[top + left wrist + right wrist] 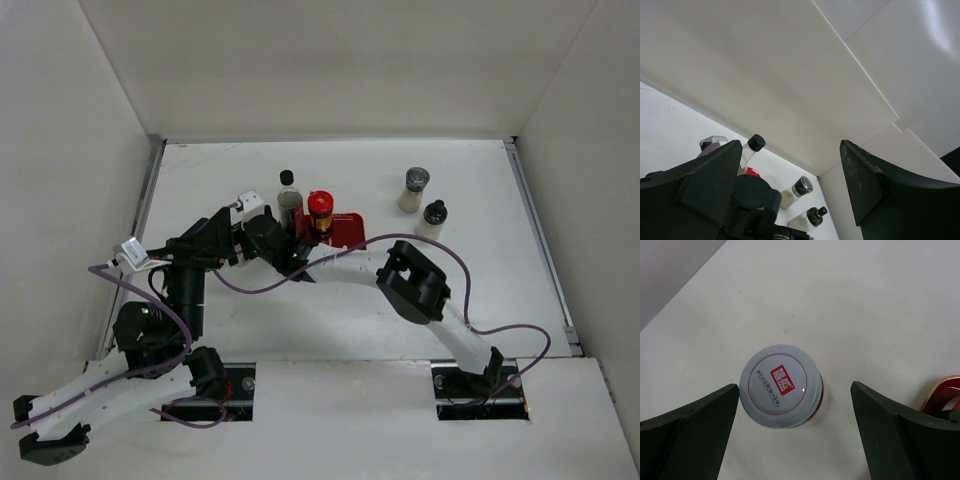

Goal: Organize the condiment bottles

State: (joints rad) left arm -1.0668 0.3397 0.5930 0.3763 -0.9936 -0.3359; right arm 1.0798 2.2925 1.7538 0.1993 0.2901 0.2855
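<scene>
The right gripper [794, 390], spread wide, straddles the round pale-lidded jar [781, 385]. The left gripper [790, 142] gapes empty. A tall black-capped dark bottle [289, 195] and a red-capped amber jar [320, 212] stand at ten o'clock of the flat red tray [348, 232]. A grey-topped white shaker [414, 188] and a dark-topped white shaker [433, 218] stand at its two o'clock.

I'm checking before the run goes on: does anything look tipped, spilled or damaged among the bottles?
Nothing stands out. The tall dark bottle, red-capped jar, grey-topped shaker and black-topped shaker stand upright. The pale-lidded jar sits upright, lid on, within the open right hand. No spill shows.
</scene>
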